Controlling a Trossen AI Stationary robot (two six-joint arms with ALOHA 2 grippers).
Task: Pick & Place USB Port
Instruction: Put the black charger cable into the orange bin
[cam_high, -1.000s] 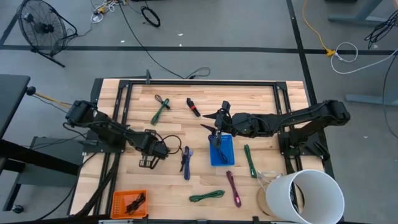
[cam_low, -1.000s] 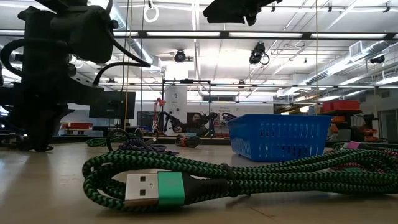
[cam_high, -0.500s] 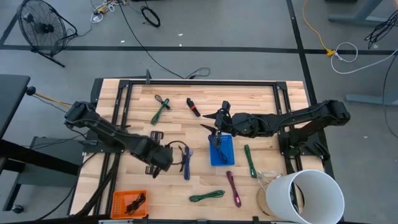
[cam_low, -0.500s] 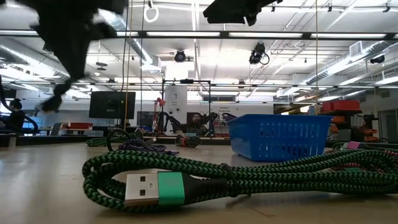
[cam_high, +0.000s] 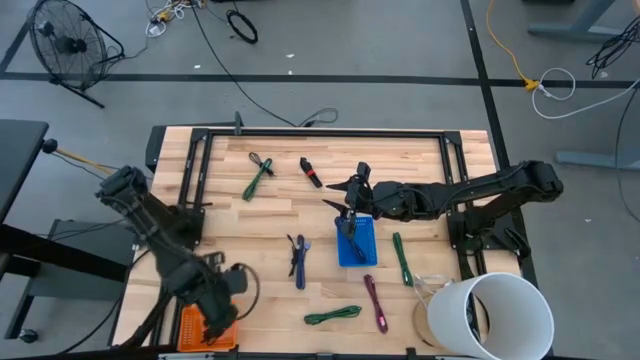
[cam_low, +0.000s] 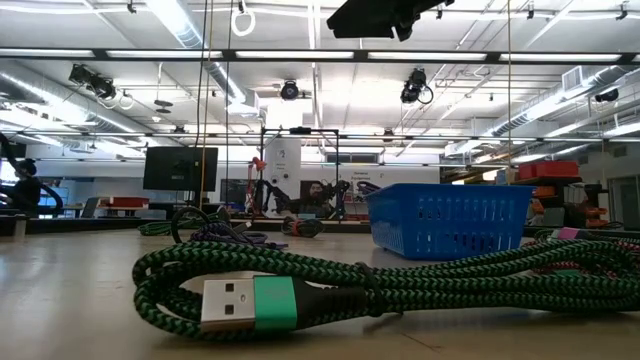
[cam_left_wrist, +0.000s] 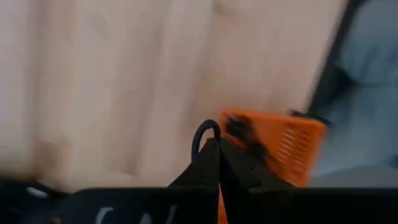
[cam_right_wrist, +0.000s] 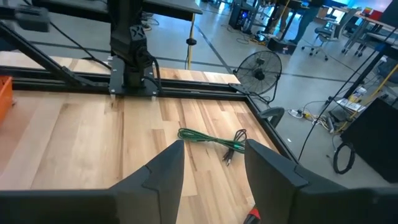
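Pinching a black cable (cam_left_wrist: 205, 134) between closed fingers, my left gripper (cam_high: 222, 305) is hovering just over the orange bin (cam_high: 192, 318) at the table's near-left corner, far nearer it than my waiting, spread right gripper (cam_high: 347, 203).

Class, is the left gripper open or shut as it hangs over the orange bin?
Shut: the left gripper pinches a black cable above the orange bin.

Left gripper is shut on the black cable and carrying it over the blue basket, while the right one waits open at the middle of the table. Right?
Not quite. The left gripper, shut on the black cable, is over the orange basket at the table's near-left corner, as the high view shows. The blue basket sits mid-table, where the right gripper hangs open.
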